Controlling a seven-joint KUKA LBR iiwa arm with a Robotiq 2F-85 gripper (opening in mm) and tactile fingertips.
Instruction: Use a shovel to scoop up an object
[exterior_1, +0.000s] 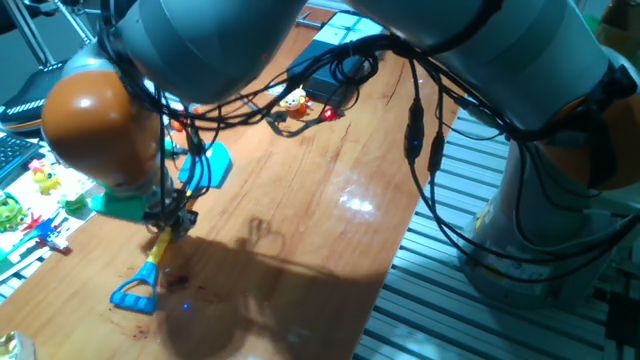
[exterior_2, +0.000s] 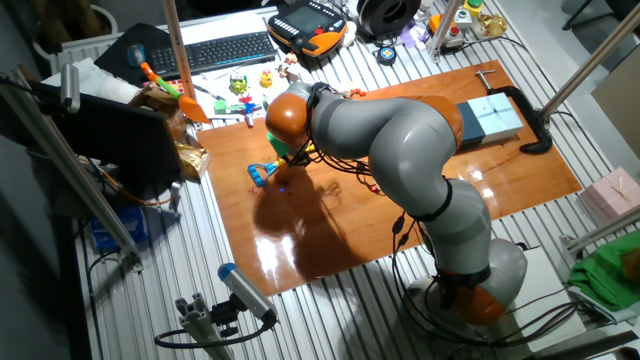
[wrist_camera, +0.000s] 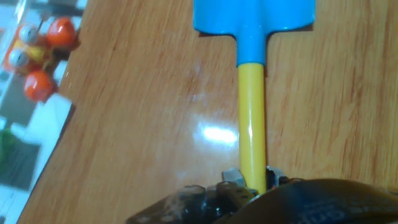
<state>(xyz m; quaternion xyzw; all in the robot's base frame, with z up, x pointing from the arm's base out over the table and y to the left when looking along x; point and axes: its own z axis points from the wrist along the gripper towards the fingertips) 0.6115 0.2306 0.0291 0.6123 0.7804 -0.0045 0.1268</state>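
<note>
The shovel lies along the wooden table (exterior_1: 330, 230), with its light-blue blade (exterior_1: 212, 166) toward the far side and its blue loop end (exterior_1: 133, 295) nearest the front. My gripper (exterior_1: 170, 218) is shut on the yellow shaft (wrist_camera: 252, 118), close to the loop end. In the hand view the blade (wrist_camera: 252, 15) fills the top and the gripper (wrist_camera: 249, 183) clamps the shaft at the bottom. The object, a tiny yellow figurine with red (exterior_1: 293, 100), stands on the table far beyond the blade, next to black cables. From the other fixed view only the loop end (exterior_2: 262, 174) shows under the arm.
A red-orange and white toy (wrist_camera: 38, 55) sits at the table's left edge, left of the blade. Yellow, green and red toys (exterior_1: 40, 200) lie off the table at the left. Black cables (exterior_1: 340, 70) and a blue-topped box (exterior_2: 490, 118) occupy the far end.
</note>
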